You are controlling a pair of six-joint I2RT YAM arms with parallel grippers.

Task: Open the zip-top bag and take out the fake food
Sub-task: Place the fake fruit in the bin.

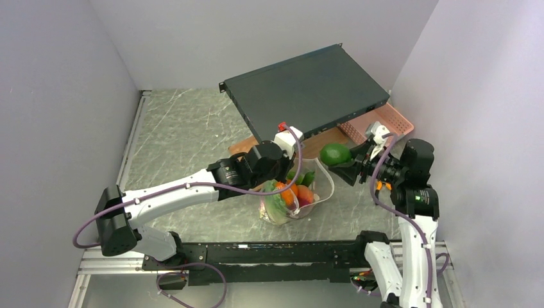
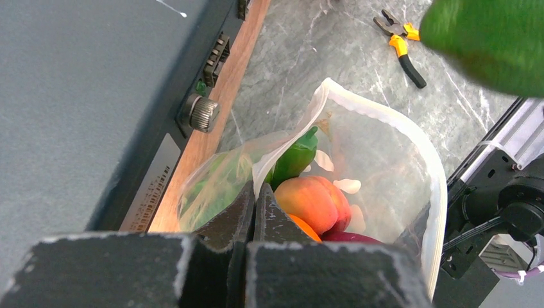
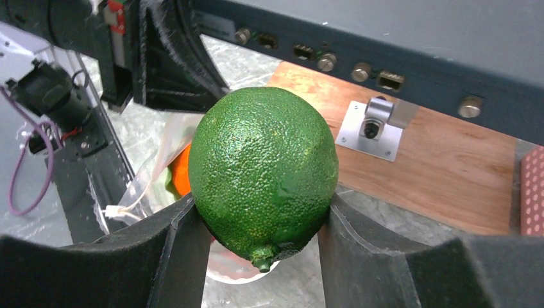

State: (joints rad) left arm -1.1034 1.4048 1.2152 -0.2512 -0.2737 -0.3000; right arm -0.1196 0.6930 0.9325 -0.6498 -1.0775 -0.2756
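The clear zip-top bag (image 1: 323,181) stands open on the table in front of both arms. My left gripper (image 1: 282,172) is shut on its far rim, with the plastic pinched between the jaws (image 2: 255,192). Inside the bag (image 2: 410,167) lie pieces of fake food: a peach (image 2: 314,202), a green pepper (image 2: 295,157), an orange piece (image 2: 306,229) and something leafy green (image 2: 215,192). My right gripper (image 1: 341,160) is shut on a green lime (image 1: 335,154), held in the air just right of the bag's mouth. The lime (image 3: 266,167) fills the gap between the right fingers (image 3: 173,250).
A dark rack unit (image 1: 308,90) lies tilted on a wooden board (image 1: 242,145) just behind the bag. A pink lattice basket (image 1: 388,119) sits at the back right. Orange-handled pliers (image 2: 403,46) lie on the marble table. Grey walls close in left and right.
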